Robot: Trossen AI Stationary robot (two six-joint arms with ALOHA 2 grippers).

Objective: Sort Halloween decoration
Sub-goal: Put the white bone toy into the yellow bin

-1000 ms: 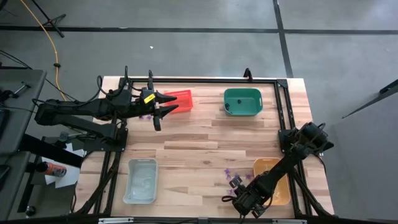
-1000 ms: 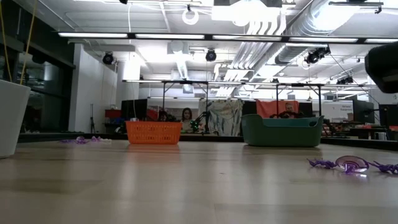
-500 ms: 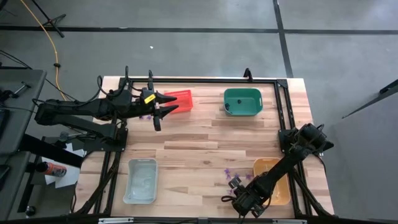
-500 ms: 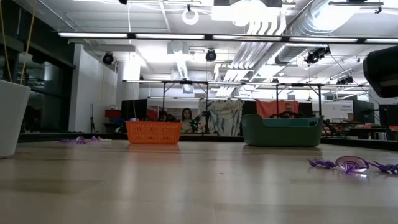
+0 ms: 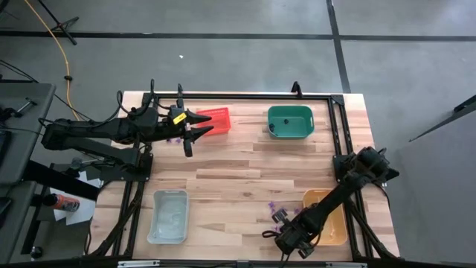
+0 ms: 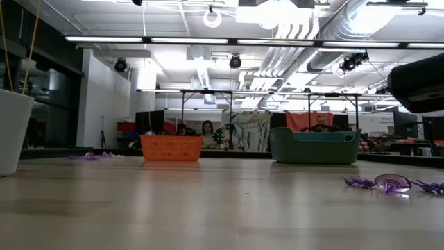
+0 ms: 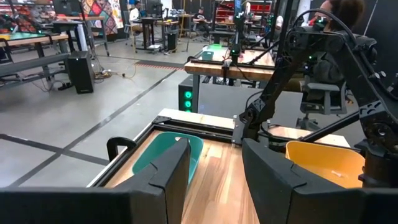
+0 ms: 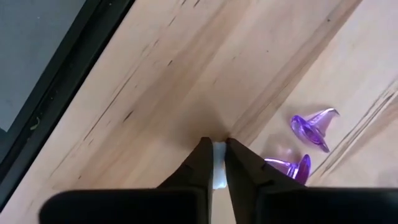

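High view: wooden table [image 5: 245, 167] with a black frame. A red bin [image 5: 214, 119] and a green bin [image 5: 290, 121] sit along the far side; a clear bin [image 5: 169, 216] sits near the left front and an orange bin [image 5: 331, 216] near the right front. The left tool [image 5: 195, 128] hangs just beside the red bin, its fingers spread and nothing between them. The right tool [image 5: 286, 240] is down at the front edge of the table, just beside the orange bin. Small purple trinkets [image 5: 277, 213] lie on the wood near it, between the clear and orange bins. A dark item lies inside the green bin; what it is cannot be told.

Low view: the red bin and green bin stand at the far edge. Purple trinkets lie on the table at the right. More purple pieces [image 6: 90, 156] lie far off at the left. People show in the room behind.

Left wrist view: the left tool's two dark fingers [image 7: 165, 177] stand apart, empty. The green bin and orange bin are beyond them, with the other arm between.

Right wrist view: the right tool's fingers [image 8: 202, 163] are clenched almost together on a small pale piece [image 8: 217, 167], too little showing to name it. Two purple trinkets lie on the wood just beside the fingertips, not gripped.
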